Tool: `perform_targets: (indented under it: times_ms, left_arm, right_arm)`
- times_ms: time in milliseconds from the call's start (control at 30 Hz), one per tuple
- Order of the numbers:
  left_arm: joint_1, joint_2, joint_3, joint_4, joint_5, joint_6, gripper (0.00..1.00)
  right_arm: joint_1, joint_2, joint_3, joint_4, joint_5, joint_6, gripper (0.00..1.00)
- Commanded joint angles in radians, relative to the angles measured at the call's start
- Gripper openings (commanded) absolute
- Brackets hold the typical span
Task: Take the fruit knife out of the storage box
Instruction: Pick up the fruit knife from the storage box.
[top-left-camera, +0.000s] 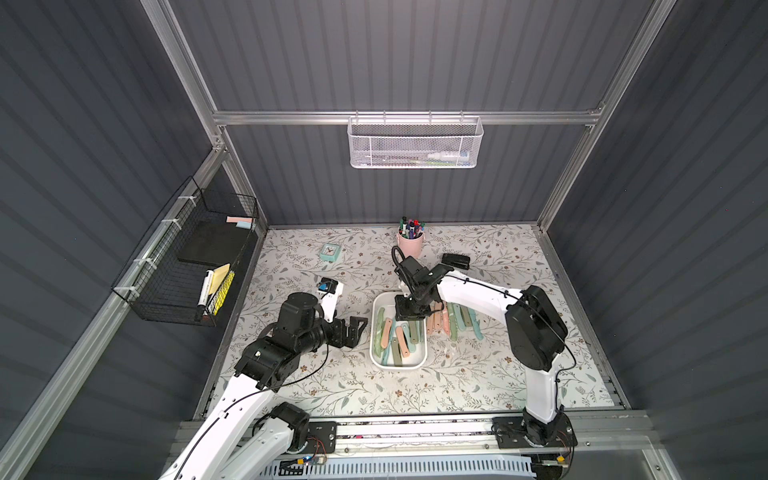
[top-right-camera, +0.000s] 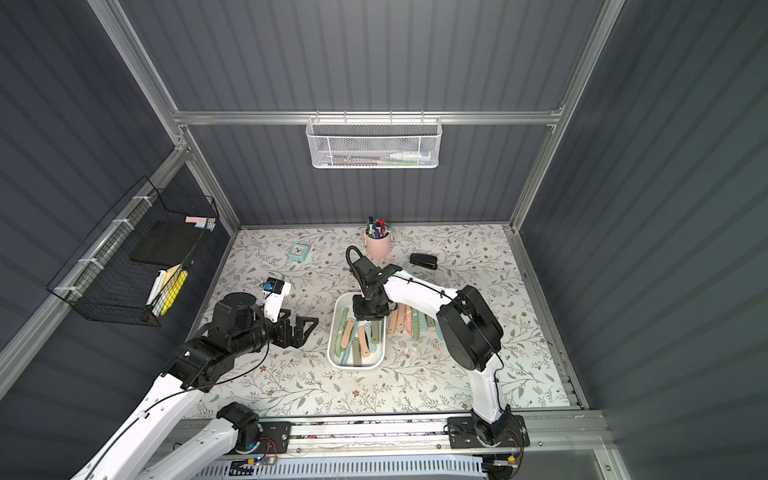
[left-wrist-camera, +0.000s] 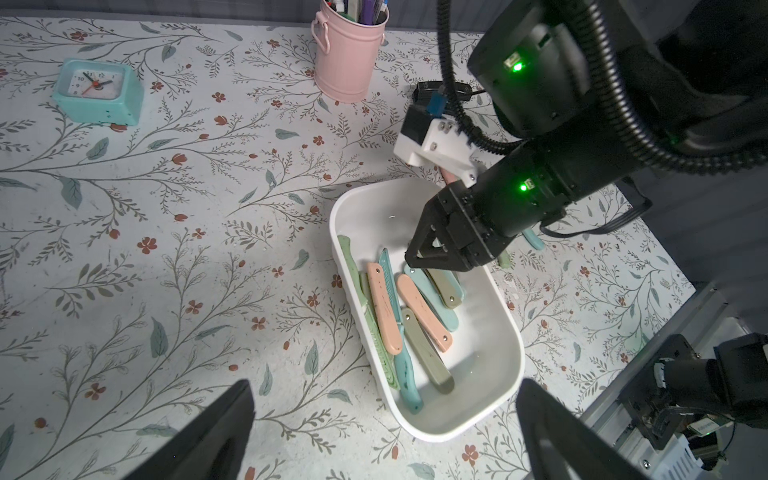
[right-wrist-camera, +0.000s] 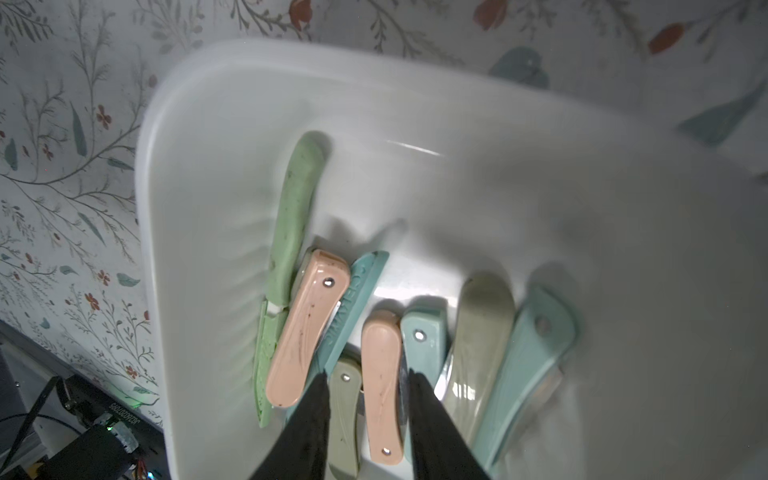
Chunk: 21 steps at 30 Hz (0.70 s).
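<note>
Partway, I'd say: a row of pastel fruit knives (top-left-camera: 453, 320) lies on the floral table (top-left-camera: 478, 374) just beside the shallow white plastic storage box (left-wrist-camera: 505, 332), but the box holds a pile more: green, pink, teal and olive, overlapping. The right gripper (right-wrist-camera: 368, 386) is down in the box, fingers either side of a pink folding knife (right-wrist-camera: 380, 353), with an olive one partly between them too. Clamped or not, can't tell. The left gripper (top-left-camera: 353, 330) is spread wide, empty, beside the box. The pink metal bucket (top-left-camera: 409, 247) holds pens, the white mesh basket (top-left-camera: 415, 143) a tube, the black wire basket (top-left-camera: 187, 266) notepads and a marker
</note>
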Motion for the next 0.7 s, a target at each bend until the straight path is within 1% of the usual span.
perform_targets:
  times_ms: [0,133,333,500,667]
  left_arm:
    - [0.009,-0.007,-0.001,-0.02,0.012,-0.004,0.99]
    - [0.009,0.004,0.002,-0.02,0.037,0.005,0.99]
    - [0.009,0.004,0.003,-0.018,0.041,0.011,0.99]
    - [0.01,0.003,0.001,-0.017,0.041,0.011,0.99]
    - [0.009,0.004,0.001,-0.016,0.04,0.011,0.99]
  right_arm:
    - [-0.001,0.043,0.062,-0.011,-0.014,0.038,0.33]
    - [-0.002,0.103,0.117,-0.034,-0.021,0.038,0.33]
    - [-0.001,0.157,0.157,-0.047,0.0,0.038,0.32]
    - [-0.001,0.187,0.175,-0.058,-0.005,0.041,0.32]
    - [0.0,0.199,0.175,-0.08,0.018,0.044,0.32]
